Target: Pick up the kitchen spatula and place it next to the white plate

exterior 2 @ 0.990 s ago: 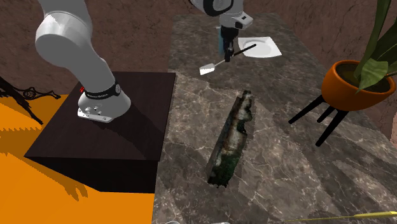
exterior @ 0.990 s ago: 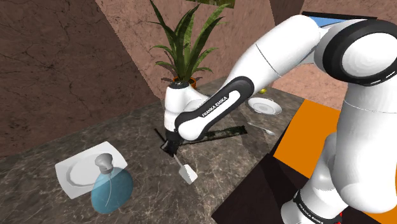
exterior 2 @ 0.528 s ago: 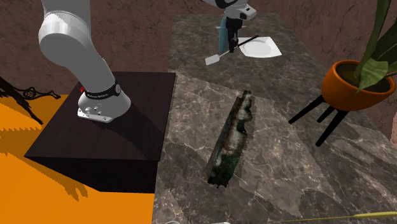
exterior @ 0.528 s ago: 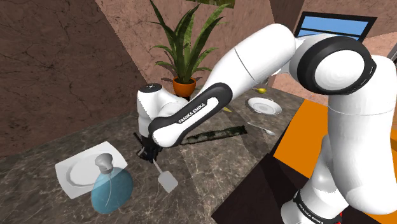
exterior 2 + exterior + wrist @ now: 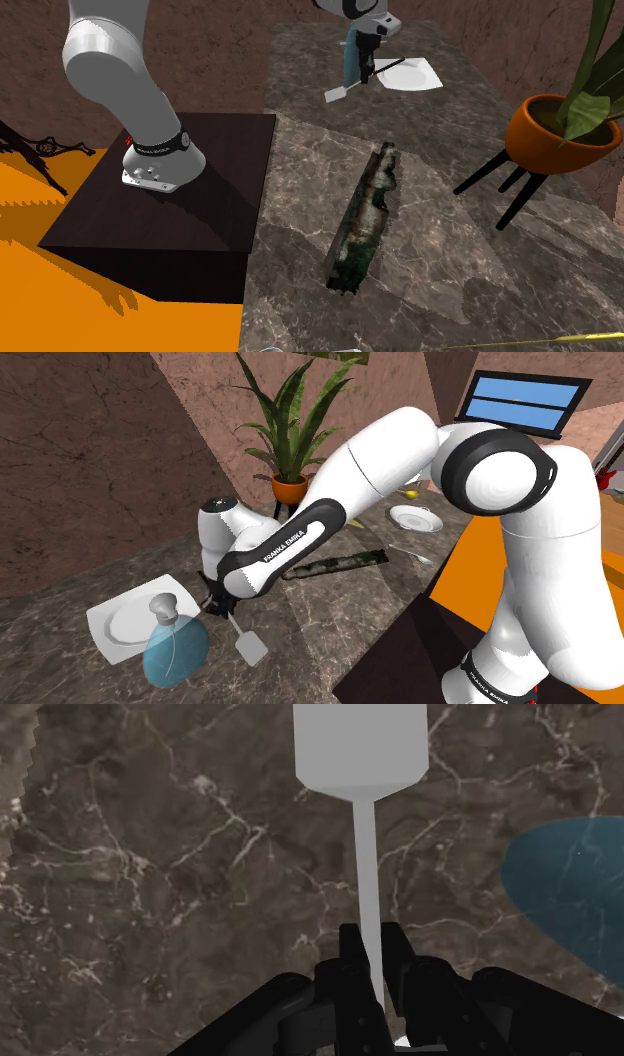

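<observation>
The pincer (image 5: 372, 944) is closed on the thin handle of the grey spatula (image 5: 362, 754), which is held over the marble surface (image 5: 330, 617), beside the blue bottle (image 5: 172, 652) and near the white plate (image 5: 108, 627). The arm (image 5: 380, 462) is stretched low toward the shoulder view's left.

1. In the shoulder view I read "FRANKA EMIKA" in dark capitals on the white part of the arm's forearm, running along its length.
2. Same view, by the stand: the dark base ring (image 5: 488, 685) carries white lettering, which I cannot make out.
3. In the second exterior view, the base ring (image 5: 155, 148) shows small white marks, too small for me to read.
</observation>
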`<action>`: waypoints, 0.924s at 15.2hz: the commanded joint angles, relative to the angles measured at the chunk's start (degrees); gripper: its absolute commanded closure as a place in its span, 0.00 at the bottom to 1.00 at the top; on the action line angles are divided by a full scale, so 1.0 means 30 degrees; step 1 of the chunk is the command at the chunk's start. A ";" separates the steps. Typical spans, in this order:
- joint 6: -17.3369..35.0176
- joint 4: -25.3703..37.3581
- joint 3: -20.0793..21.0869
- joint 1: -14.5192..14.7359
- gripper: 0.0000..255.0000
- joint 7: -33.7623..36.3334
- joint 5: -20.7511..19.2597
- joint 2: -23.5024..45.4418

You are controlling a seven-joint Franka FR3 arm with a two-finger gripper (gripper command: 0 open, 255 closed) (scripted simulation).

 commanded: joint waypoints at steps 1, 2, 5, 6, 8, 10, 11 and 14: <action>0.0328 -0.0011 -0.0047 0.0019 1.00 0.0037 -0.0061 0.0312; 0.0506 -0.0008 -0.0074 0.0037 1.00 0.0065 -0.0096 0.0494; 0.1024 0.0039 -0.0156 0.0094 1.00 0.0146 -0.0200 0.1061; 0.1195 0.0060 -0.0184 0.0114 1.00 0.0173 -0.0234 0.1253; 0.1529 0.0116 -0.0241 0.0154 1.00 0.0227 -0.0300 0.1644; 0.1913 0.0203 -0.0311 0.0203 1.00 0.0288 -0.0376 0.2116; 0.1914 0.0200 -0.0311 0.0204 1.00 0.0287 -0.0376 0.2114; 0.1913 0.0203 -0.0311 0.0204 1.00 0.0287 -0.0376 0.2116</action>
